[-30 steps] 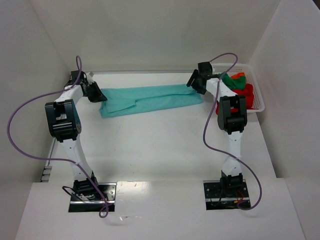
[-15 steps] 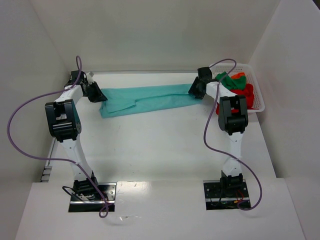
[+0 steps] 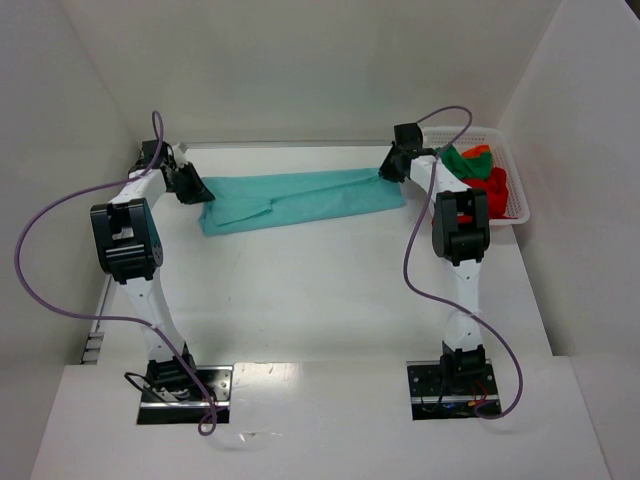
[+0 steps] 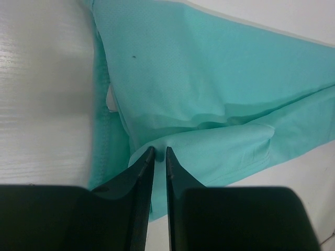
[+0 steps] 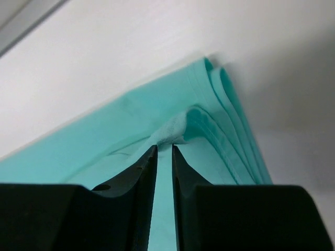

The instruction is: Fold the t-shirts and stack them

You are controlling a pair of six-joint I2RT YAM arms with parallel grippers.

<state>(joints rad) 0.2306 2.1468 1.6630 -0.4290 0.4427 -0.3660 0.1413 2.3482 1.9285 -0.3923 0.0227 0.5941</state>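
A teal t-shirt (image 3: 300, 198) lies folded into a long strip across the far side of the table. My left gripper (image 3: 196, 190) is shut on its left end; in the left wrist view the cloth (image 4: 209, 104) bunches between the narrow jaws at my left gripper (image 4: 157, 150). My right gripper (image 3: 392, 168) is shut on its right end; the right wrist view shows a pinch of teal cloth (image 5: 104, 141) at my right gripper (image 5: 164, 146), with layered folded edges beside it. Green, red and orange shirts (image 3: 480, 172) lie heaped in the basket.
A white lattice basket (image 3: 515, 205) stands at the far right by the right wall. White walls enclose the table on the left, back and right. Purple cables loop from both arms.
My right gripper has moved a little toward the back wall with the shirt's right end, and the right arm has swung slightly left. The left gripper has stayed put.
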